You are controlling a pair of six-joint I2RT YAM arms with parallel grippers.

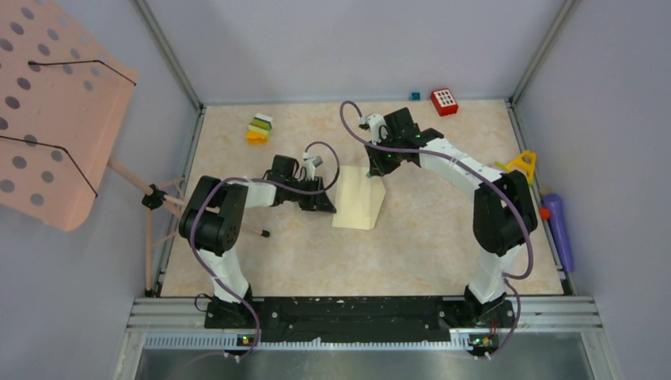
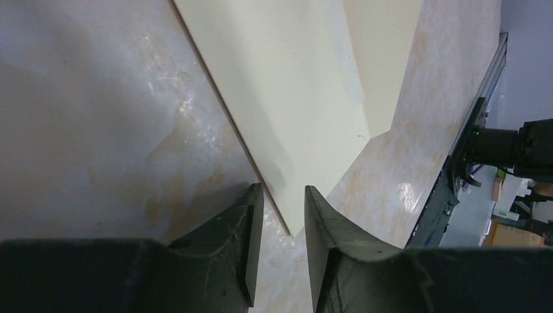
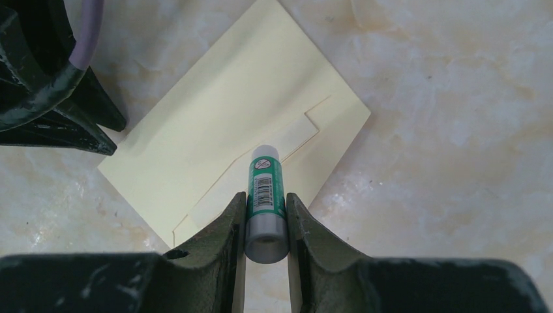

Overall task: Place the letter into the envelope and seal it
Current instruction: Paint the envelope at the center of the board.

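The pale yellow envelope (image 1: 358, 198) lies flat mid-table, its flap (image 3: 261, 166) open toward my right gripper. My right gripper (image 3: 265, 195) (image 1: 378, 168) is shut on a green glue stick (image 3: 265, 186), whose white tip rests over the flap's edge. My left gripper (image 2: 282, 189) (image 1: 324, 202) sits low at the envelope's (image 2: 280, 85) left side. Its jaws stand a narrow gap apart, a corner of the envelope pointing into that gap and bare table showing between them. The letter shows in no view.
A red block with white dots (image 1: 444, 101) and a small blue piece (image 1: 414, 96) lie at the back edge, stacked coloured blocks (image 1: 259, 128) at back left. A yellow object (image 1: 522, 164) and a purple one (image 1: 558, 229) sit at the right wall. A pink perforated board (image 1: 55, 103) stands outside left.
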